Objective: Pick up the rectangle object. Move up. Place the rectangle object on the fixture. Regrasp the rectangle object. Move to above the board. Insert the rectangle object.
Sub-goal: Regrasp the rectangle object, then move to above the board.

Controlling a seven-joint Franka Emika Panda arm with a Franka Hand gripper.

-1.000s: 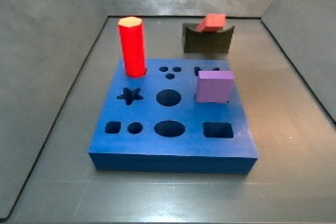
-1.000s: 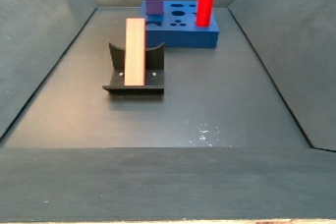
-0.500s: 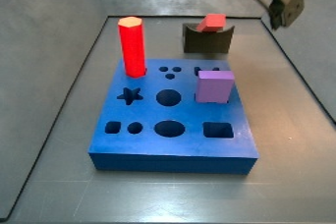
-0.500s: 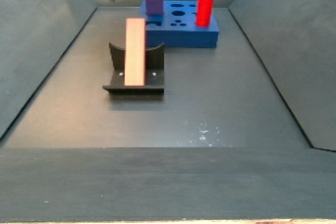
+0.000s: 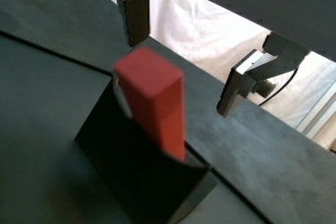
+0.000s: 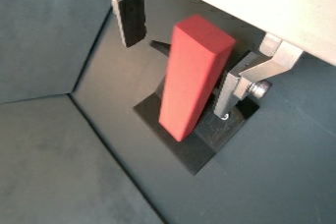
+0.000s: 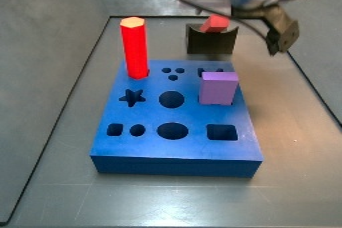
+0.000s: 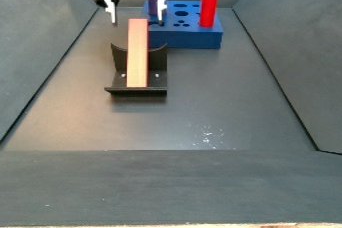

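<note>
Gripper (image 6: 188,53) is hovering with jaws apart, straddling the upper end of the rectangle object (image 6: 192,76), apparently not touching it; the bar is resting in the fixture (image 8: 135,80) below.

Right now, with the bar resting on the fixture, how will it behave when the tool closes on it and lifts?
The bar looks stiff: straight edges, no sag. Its flat faces should suit the flat fingers and keep it from rolling. It overhangs the fixture at one end, so an off-centre grip might tilt it. The tool straddles it, open, not touching.
</note>
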